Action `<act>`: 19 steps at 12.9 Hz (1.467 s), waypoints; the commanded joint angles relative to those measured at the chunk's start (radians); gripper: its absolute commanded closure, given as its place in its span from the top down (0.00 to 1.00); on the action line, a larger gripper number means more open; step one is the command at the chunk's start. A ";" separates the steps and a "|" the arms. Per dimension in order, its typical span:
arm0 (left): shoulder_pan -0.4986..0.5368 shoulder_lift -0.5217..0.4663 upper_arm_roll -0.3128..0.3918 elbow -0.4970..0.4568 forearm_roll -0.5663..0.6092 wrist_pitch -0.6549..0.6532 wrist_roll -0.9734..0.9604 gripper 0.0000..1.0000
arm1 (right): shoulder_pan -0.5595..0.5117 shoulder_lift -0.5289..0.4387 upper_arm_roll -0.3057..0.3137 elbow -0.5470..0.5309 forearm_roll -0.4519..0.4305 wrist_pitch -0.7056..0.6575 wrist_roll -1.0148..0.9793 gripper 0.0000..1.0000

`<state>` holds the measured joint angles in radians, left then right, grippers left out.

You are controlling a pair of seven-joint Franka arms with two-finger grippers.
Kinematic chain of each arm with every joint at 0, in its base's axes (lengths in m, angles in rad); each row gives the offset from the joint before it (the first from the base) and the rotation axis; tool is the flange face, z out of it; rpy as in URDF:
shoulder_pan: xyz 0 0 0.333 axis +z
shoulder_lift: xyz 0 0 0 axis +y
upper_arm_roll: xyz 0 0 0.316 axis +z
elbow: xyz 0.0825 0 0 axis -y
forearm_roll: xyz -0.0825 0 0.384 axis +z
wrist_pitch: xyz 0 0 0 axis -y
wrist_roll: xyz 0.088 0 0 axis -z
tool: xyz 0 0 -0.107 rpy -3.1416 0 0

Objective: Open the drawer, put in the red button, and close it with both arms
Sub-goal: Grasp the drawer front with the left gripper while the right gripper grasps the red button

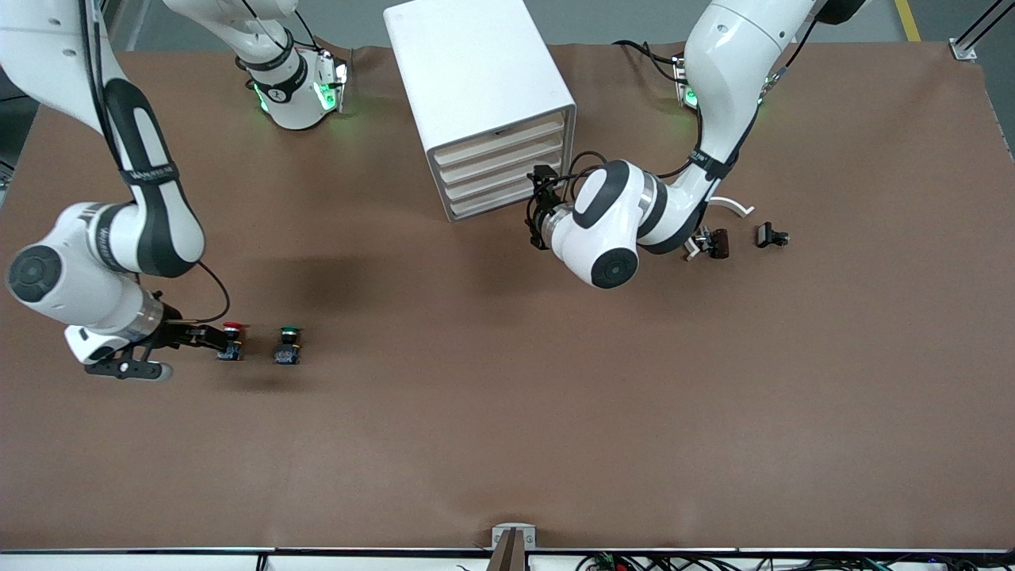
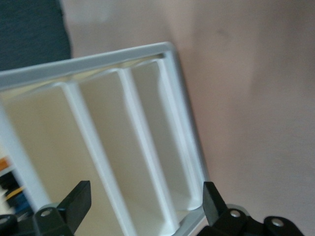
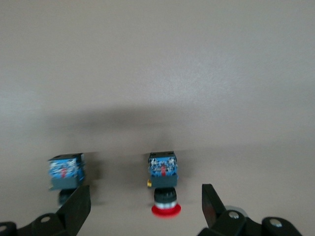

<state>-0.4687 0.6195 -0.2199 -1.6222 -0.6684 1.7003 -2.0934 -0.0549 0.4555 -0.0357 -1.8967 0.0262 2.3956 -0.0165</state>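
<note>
The white cabinet (image 1: 476,71) stands at the table's robot side. Its four cream drawer fronts are all shut, and the drawer (image 1: 507,161) is second from the top. My left gripper (image 1: 534,208) is open and empty just in front of the lower drawer fronts, at the corner toward the left arm's end. In the left wrist view the cabinet frame (image 2: 98,59) fills the space between my open fingers (image 2: 212,199). The red button (image 1: 231,341) lies on the table. My right gripper (image 1: 216,342) is open above it. The red button (image 3: 165,189) sits below the fingers (image 3: 210,204), untouched.
A like button with a green cap (image 1: 288,345) lies beside the red one, toward the left arm's end; its base (image 3: 66,172) shows by my right gripper's left finger. Two small black parts (image 1: 718,242) (image 1: 771,235) and a white hook (image 1: 733,205) lie near the left arm.
</note>
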 commanded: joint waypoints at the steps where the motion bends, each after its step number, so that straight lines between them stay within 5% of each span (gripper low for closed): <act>1: 0.004 0.068 -0.003 0.084 -0.054 -0.115 -0.071 1.00 | -0.022 0.047 0.011 -0.001 -0.003 0.072 -0.013 1.00; 6: 0.009 0.114 0.001 0.082 -0.095 -0.185 -0.091 1.00 | -0.048 0.141 0.011 0.030 -0.002 0.140 -0.083 1.00; 9: 0.002 0.150 0.001 0.084 -0.143 -0.189 -0.092 0.81 | -0.048 0.161 0.011 0.028 -0.002 0.135 -0.083 1.00; 14: -0.007 0.178 0.001 0.082 -0.215 -0.189 -0.096 0.67 | -0.045 0.178 0.011 0.028 -0.002 0.126 -0.080 1.00; 19: -0.027 0.180 -0.003 0.082 -0.241 -0.189 -0.096 0.66 | -0.039 0.176 0.013 0.039 0.000 0.062 -0.077 0.01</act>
<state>-0.4833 0.7878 -0.2245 -1.5631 -0.8883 1.5292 -2.1659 -0.0864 0.6260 -0.0332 -1.8780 0.0262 2.4898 -0.0876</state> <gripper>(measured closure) 0.326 0.436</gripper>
